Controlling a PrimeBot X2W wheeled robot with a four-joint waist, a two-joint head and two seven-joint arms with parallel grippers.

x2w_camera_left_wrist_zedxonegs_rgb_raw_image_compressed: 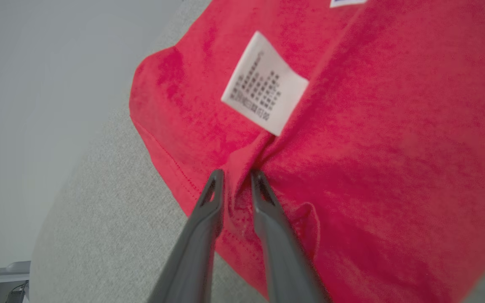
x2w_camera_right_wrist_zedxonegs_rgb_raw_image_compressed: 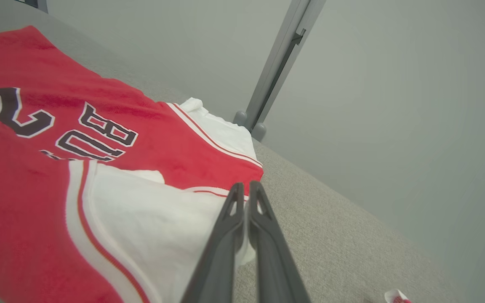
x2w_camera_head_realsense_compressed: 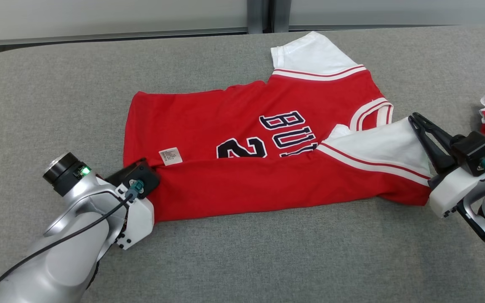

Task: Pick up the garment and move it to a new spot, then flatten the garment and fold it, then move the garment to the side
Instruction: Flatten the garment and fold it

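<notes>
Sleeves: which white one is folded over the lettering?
The near sleeve, at the right gripper, lies folded onto the jersey; the far sleeve is spread out.

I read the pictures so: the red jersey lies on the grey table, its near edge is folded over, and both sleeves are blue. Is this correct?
Not fully. The sleeves are white, not blue; the head view shows this. The rest holds: the red jersey lies on the grey table, and its near edge is folded over.

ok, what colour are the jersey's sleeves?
The short sleeves are white, red-striped at the seam of the red fabric jersey; head view shows best.
</notes>
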